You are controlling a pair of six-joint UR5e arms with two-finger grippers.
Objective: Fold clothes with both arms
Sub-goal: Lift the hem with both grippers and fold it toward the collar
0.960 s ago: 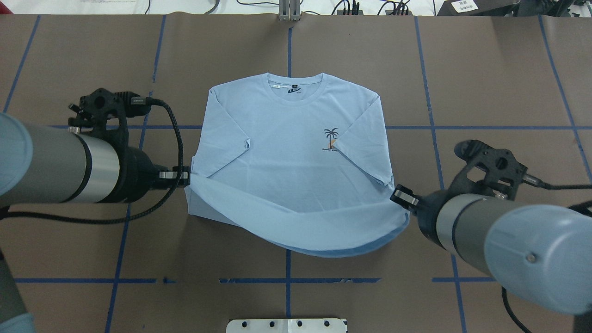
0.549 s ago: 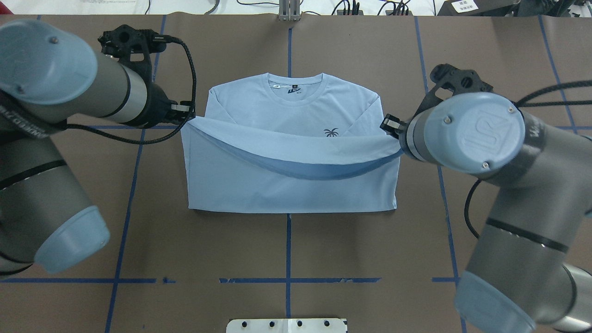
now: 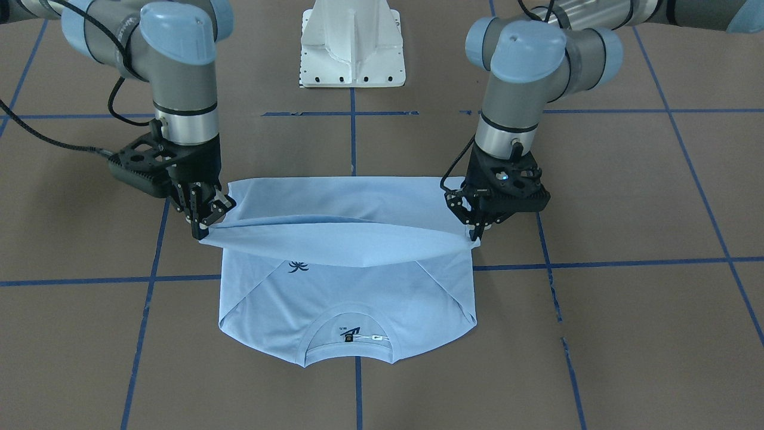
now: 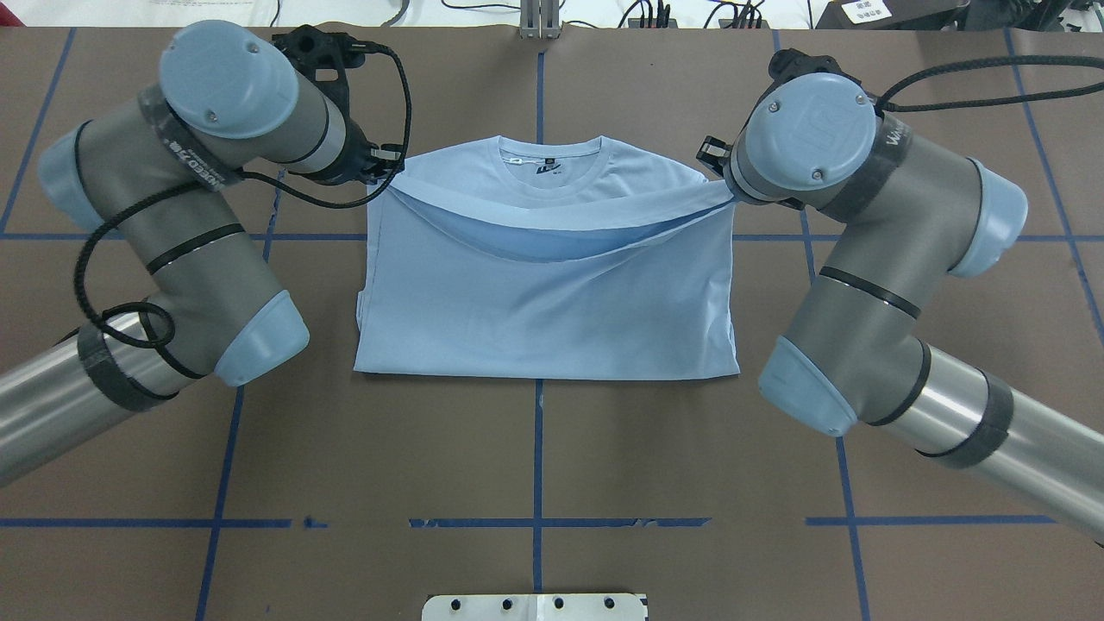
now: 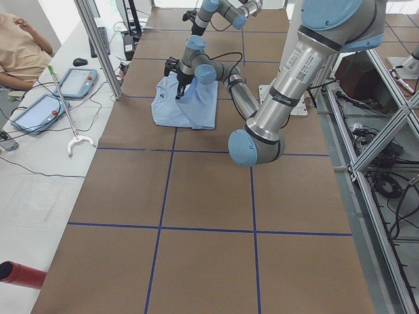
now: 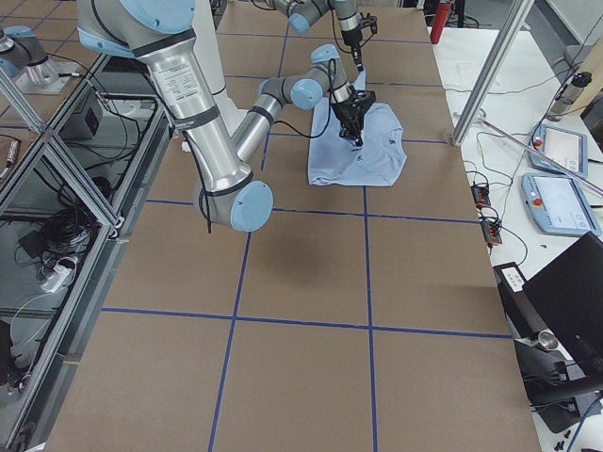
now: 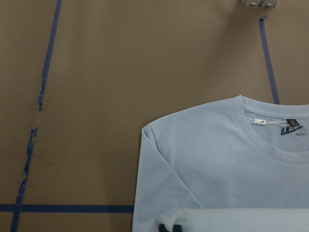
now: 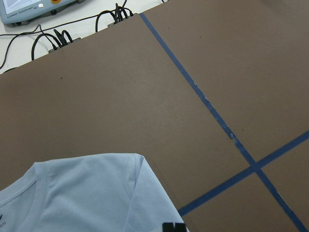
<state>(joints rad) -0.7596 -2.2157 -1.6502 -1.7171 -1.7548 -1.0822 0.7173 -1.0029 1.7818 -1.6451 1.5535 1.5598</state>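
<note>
Two-arm fold of a T-shirt (image 4: 543, 302), seen midway through carrying the hem (image 4: 535, 226) toward the collar (image 4: 552, 152). The shirt lies flat at the centre of the table (image 4: 552, 466), collar away from the robot, with its lower half doubled over itself. The left gripper (image 3: 476, 233) is clenched on one hem corner and the right gripper (image 3: 202, 230) on the other. Both hold their corners raised just above the shoulders.

Risks from here:
- The hem sags between the two grips. If both corners are let go at this height, the middle probably lands short of the collar and leaves a curved edge.
- Only a little cloth appears to sit in each grip. A sideways pull could strip out a corner, and that side would fall back.
- Uneven forward travel of the two arms would skew the top layer. Faint diagonal creases already run toward the right gripper's side.
- Carrying on past the collar could drag the lower layer and shift the crease (image 4: 543, 373) at the near edge.

Change from the earlier overhead frames: a second ago the corners are held high at the near side of the shirt and the palm print (image 3: 296, 266) lies fully exposed. Half a second ago the hem crosses the chest and half covers it. Now the hem reaches shoulder level and hides the print from above.
</note>
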